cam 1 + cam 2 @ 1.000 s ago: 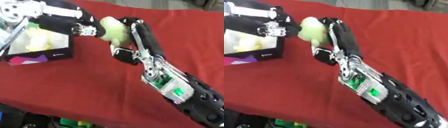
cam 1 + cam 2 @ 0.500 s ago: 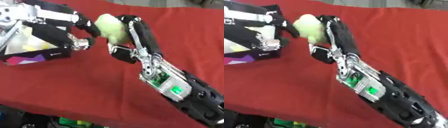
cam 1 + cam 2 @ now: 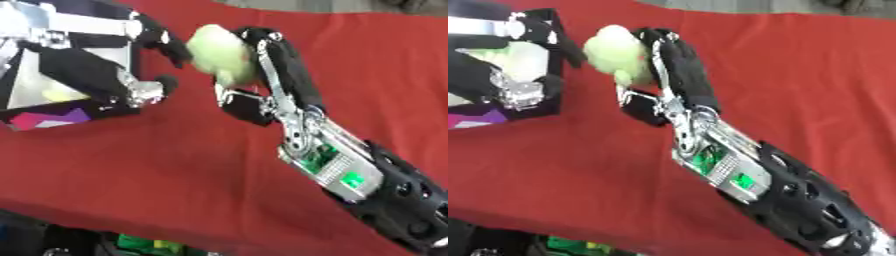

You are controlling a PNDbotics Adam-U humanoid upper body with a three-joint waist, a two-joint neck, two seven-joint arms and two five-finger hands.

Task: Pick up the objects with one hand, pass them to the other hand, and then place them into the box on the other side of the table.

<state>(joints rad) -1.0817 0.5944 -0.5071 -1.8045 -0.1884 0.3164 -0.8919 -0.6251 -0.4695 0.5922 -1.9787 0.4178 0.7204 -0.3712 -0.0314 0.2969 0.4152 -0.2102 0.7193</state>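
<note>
1. The right hand (image 3: 262,75) has its fingers and thumb curled round a pale green, soft-looking rounded object (image 3: 219,54), held up above the red tablecloth (image 3: 175,170).
2. The left hand (image 3: 105,75) sits just beside it, fingers partly curled, one fingertip touching the object's left side, not gripping it.
3. Under the left hand is the open black cardboard box (image 3: 52,116) with purple and pink print, pale yellow stuff inside.

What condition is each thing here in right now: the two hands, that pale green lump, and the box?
Right hand: curled round the pale green lump, held up above the table.
Pale green lump: gripped, off the cloth.
Left hand: fingers spread, beside the lump.
Box: open, yellowish things inside.
</note>
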